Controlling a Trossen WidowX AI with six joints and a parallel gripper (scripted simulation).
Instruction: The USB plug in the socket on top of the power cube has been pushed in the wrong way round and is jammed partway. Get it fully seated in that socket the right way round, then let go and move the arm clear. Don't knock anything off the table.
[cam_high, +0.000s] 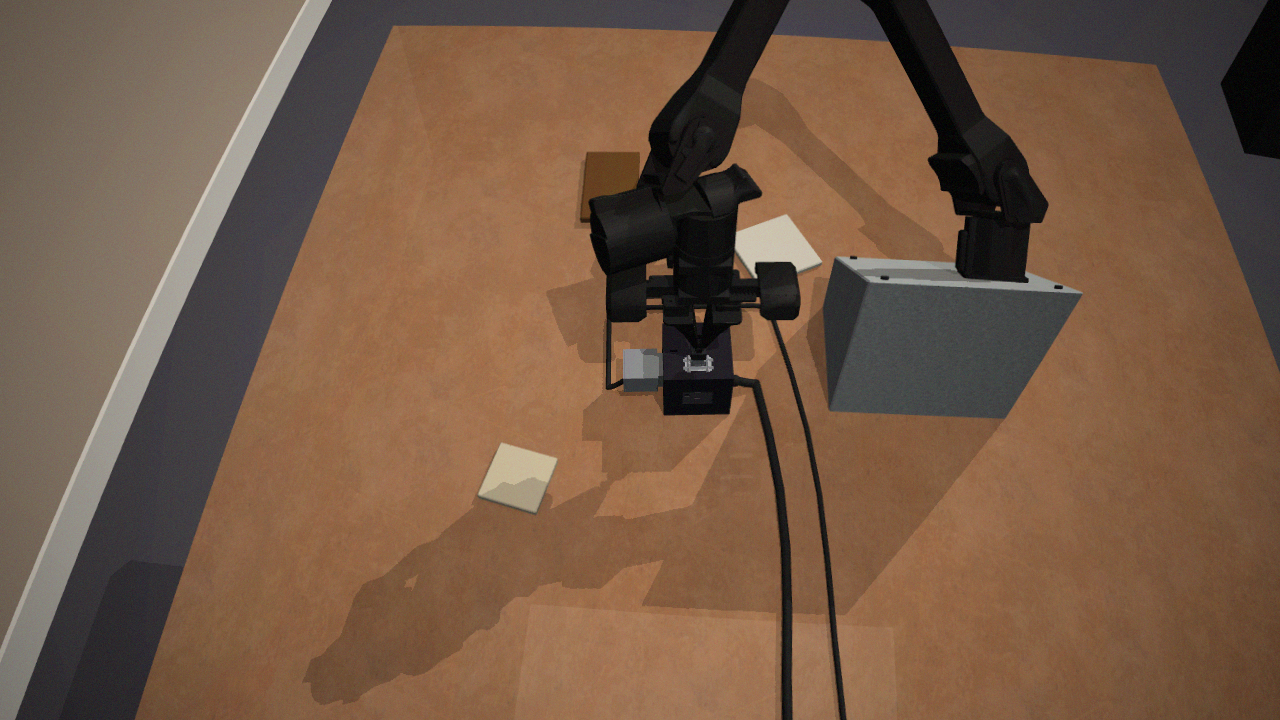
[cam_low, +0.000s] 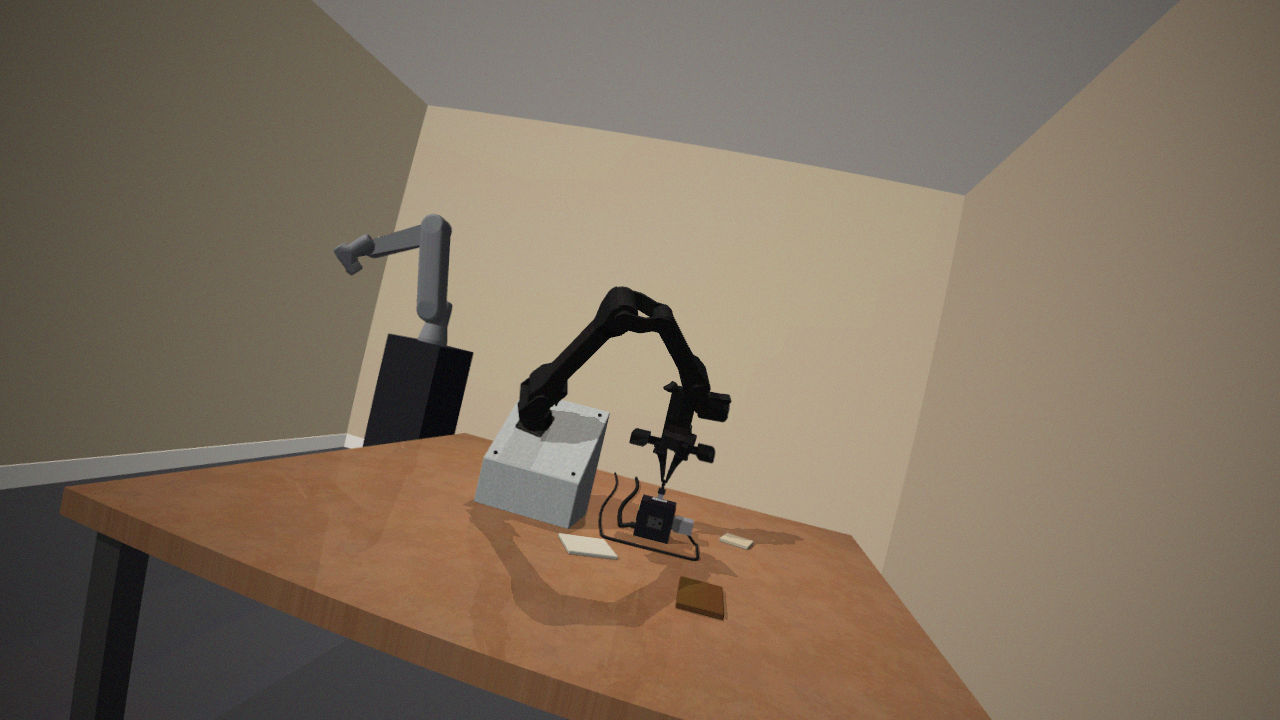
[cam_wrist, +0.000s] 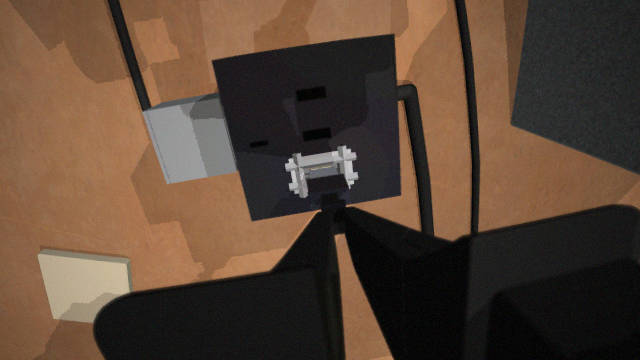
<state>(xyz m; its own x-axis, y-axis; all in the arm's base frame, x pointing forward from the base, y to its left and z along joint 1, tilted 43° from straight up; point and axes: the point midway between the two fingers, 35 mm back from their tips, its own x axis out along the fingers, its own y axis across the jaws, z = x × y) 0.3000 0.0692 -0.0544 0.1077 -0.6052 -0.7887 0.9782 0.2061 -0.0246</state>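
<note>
Gripper: gripper (cam_wrist: 336, 215) points straight down over the power cube (cam_wrist: 280, 165); its fingers are clenched almost together on a small dark piece, the USB plug (cam_wrist: 327, 197), pinched at the very tips
USB plug: in the wrist view it sits at the edge of the cube's top face, touching the white-framed socket (cam_wrist: 321, 170); whether it is partly inside the socket or lifted just out of it cannot be told
Socket: white frame on the cube's top face; dark interior visible in the wrist view; two dark slots lie farther along the same face
Power cube: black, upright near the middle of the worktop (cam_high: 268, 402), well in from every edge; a grey block (cam_high: 640, 368) is attached to the side facing the worktop's left edge in the top view
Cables: thick black cable (cam_high: 778, 501) leaves the cube's opposite side and runs to the bottom edge in the top view; a thinner cable (cam_high: 819, 501) runs beside it
Arm base: grey slanted pedestal (cam_high: 930, 349) toward the right edge, near the cube but apart from it
Tiles: cream tile (cam_high: 517, 476) between the cube and the lower left corner; second cream tile (cam_high: 778, 243) and brown tile (cam_high: 610, 174) lie toward the far edge, partly under the arm
</note>
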